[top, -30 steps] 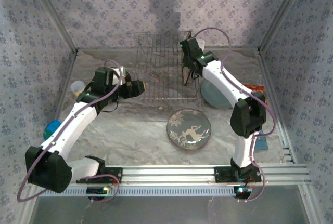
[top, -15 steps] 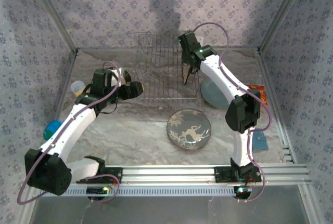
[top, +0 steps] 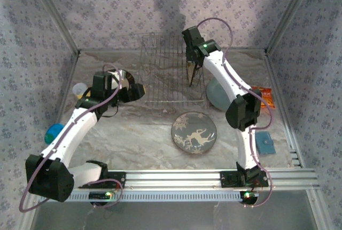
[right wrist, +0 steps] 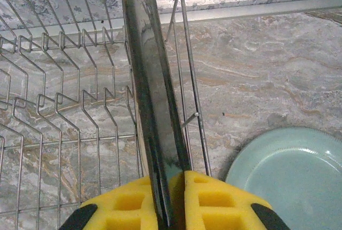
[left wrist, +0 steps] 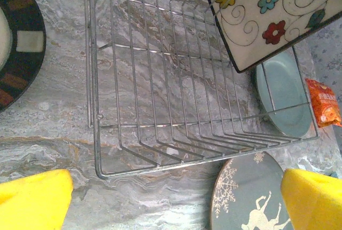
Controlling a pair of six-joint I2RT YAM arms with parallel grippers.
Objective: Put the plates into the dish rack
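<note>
Right gripper (right wrist: 168, 200) clamps the square flowered plate (left wrist: 267, 11) by its edge, upright over the 3 o'clock end of the dish rack (top: 168, 78). Left gripper (left wrist: 173, 200) hangs wide open (nothing between its pads) near the rack's 8 o'clock corner. On the table around the rack: deer plate (top: 194, 132) at 6 o'clock, pale blue plate (top: 214, 97) at 4, brown-rimmed plate (left wrist: 16, 43) at 9.

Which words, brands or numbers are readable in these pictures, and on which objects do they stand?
No text can be read.
The orange snack packet carries some print, but it is too blurred to read.
The square plate and the deer plate bear only drawings, no letters.
</note>
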